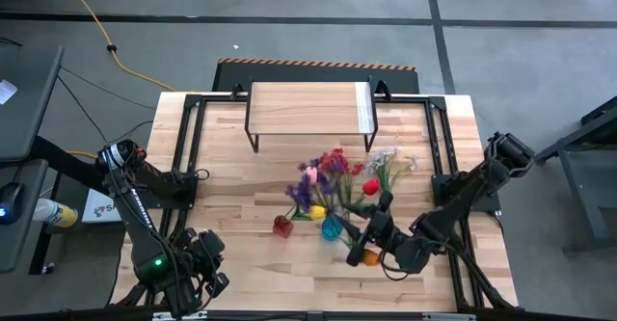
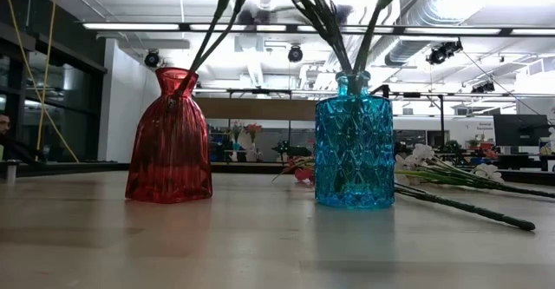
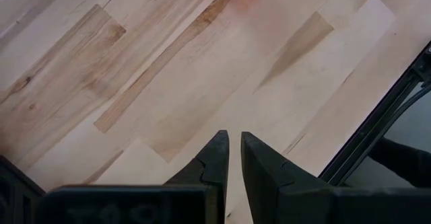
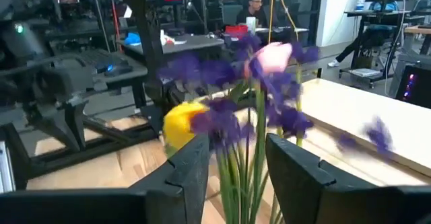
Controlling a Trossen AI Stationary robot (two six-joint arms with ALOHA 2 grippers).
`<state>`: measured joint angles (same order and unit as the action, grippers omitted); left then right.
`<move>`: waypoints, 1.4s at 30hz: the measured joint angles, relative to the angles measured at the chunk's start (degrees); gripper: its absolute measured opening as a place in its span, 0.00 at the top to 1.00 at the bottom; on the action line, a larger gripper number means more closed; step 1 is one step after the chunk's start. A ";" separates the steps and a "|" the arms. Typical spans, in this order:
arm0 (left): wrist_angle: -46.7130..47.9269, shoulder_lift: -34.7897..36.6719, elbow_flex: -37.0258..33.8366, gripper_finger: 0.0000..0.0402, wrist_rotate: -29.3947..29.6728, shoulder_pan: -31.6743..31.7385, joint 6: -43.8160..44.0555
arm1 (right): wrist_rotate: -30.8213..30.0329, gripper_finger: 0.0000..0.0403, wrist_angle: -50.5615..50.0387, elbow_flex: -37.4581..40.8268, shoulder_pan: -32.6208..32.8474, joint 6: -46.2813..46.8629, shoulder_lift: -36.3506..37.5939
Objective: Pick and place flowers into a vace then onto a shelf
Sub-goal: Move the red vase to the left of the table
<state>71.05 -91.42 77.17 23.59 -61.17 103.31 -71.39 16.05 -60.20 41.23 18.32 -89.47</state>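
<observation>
A red ribbed vase, a blue diamond-patterned vase, purple, yellow and pink flowers.

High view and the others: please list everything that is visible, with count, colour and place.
Blue vase: one, blue glass, table middle, stems standing inside.
Red vase: one, red glass, beside the blue vase, one stem inside.
Flowers: a mixed bunch, purple, red, yellow, pink, whitish; some in vases, some lying on the table.
Shelf: one, light wood top, black legs, far edge of the table.
Person: one, in the room behind.
Left gripper: near corner, slightly open, empty.
Right gripper: open, around green stems.
</observation>
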 joint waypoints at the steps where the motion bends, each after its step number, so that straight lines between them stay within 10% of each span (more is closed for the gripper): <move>1: 0.00 0.00 0.00 0.82 0.00 0.00 0.00 | 0.06 0.66 -1.36 0.00 0.09 1.41 0.00; 15: -0.59 0.00 0.00 0.82 -0.04 0.00 0.17 | -2.41 0.72 -3.98 0.00 4.43 4.14 0.98; 31: -1.17 0.00 0.01 0.82 11.77 0.09 0.44 | 0.20 0.74 29.01 -0.02 7.74 -39.78 3.43; 42: -11.28 0.00 0.02 0.82 15.55 11.15 -19.31 | 5.55 0.74 33.65 -0.04 7.54 -44.14 3.45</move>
<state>59.77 -91.42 77.18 39.14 -50.02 83.99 -65.84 49.71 -60.25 48.77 -25.82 -86.02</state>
